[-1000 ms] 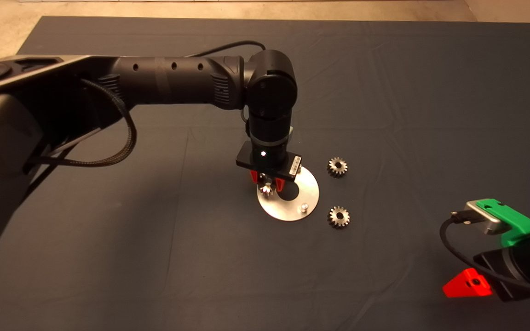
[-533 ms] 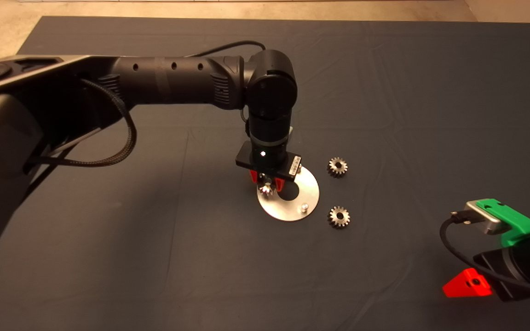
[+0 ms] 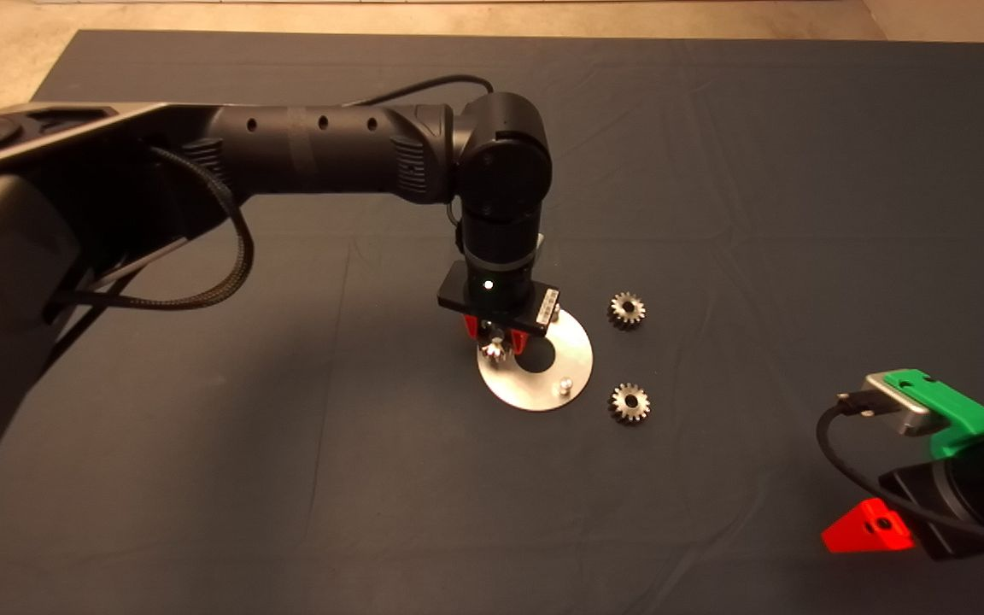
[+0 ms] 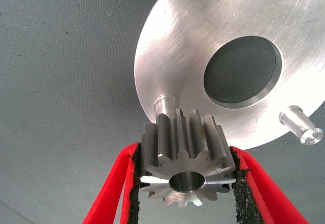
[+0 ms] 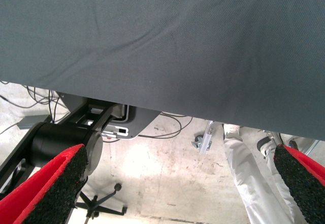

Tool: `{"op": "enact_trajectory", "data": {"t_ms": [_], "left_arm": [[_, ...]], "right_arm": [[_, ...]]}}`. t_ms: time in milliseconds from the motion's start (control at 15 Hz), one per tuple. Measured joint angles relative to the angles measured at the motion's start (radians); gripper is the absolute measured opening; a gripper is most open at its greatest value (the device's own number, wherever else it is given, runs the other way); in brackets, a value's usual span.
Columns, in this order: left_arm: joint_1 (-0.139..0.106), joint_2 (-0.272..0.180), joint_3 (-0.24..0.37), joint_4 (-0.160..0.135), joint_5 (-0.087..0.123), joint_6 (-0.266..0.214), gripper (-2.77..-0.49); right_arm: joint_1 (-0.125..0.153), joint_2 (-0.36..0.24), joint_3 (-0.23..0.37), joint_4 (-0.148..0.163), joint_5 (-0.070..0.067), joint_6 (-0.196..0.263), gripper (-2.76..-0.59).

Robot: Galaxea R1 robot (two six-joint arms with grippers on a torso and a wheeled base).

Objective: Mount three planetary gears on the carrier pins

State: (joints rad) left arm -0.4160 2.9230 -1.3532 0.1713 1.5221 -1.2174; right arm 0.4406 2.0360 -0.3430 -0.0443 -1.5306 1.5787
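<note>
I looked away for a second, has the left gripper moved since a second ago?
No. The left gripper holds its gear at the same spot over the disc's near-left edge, judged against the two loose gears beside it.

Left arm (image 3: pixel 321 145): black, tubular, with a row of round holes along the forearm and ribbed bands near the joint.
Wrist joint (image 3: pixel 505 171): black rounded housing above a silver ring.
Cables (image 3: pixel 210 273): 1 braided black loop under the arm, 1 thin black lead over the top.
Gripper base (image 3: pixel 499 299): flat black plate with 1 small white light and a white label.
Left gripper (image 4: pixel 185 183): 2 red fingers lined with rough black pads.
Right gripper (image 3: pixel 876 525): black body, green camera bracket, red finger, grey block with a black cable.
</note>
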Motion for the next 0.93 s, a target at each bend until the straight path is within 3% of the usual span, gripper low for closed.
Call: {"op": "enact_trajectory", "data": {"t_ms": [933], "left_arm": [[0.0,0.0,0.003,0.005,0.0,0.0,-2.26]], "right_arm": [[0.0,0.0,0.0,0.0,0.0,0.0,-0.62]]}}
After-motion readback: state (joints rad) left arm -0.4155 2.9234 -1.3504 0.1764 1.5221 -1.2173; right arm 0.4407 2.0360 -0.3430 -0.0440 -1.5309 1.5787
